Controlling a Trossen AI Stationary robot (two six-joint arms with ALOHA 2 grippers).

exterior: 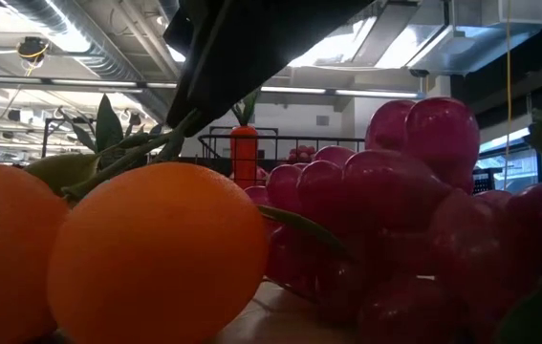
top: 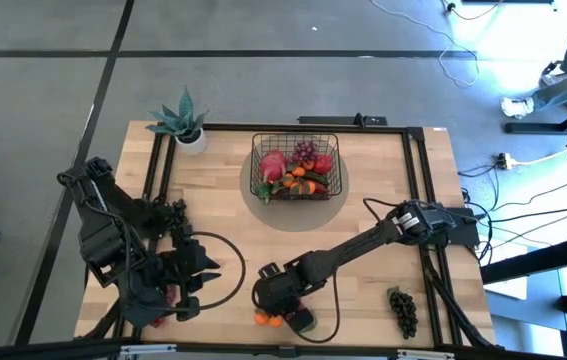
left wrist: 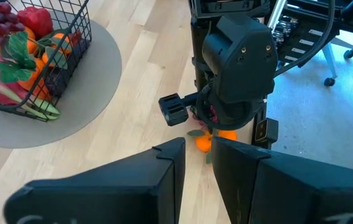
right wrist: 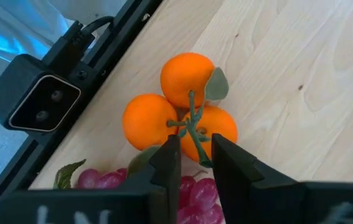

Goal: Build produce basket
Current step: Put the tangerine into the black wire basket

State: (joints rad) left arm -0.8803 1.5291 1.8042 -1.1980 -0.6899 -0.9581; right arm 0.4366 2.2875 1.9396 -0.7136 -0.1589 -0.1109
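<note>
The right pincer (right wrist: 190,163) hangs over the oranges (right wrist: 179,106) at the bench's near edge, fingers narrowly apart, gripping nothing. It half hides the red grapes (right wrist: 188,190). The left pincer (left wrist: 196,168), also slightly parted, holds nothing.

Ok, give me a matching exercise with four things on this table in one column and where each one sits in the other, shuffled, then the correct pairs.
Things:
1. potted plant
2. black grapes
3. orange cluster
4. basket

Places:
A. directly under the right end effector, at the front edge
B. back middle of the table, on a round grey mat
C. back left corner
D. front right corner, lying alone

Pairs: 1-C, 2-D, 3-A, 4-B
</note>
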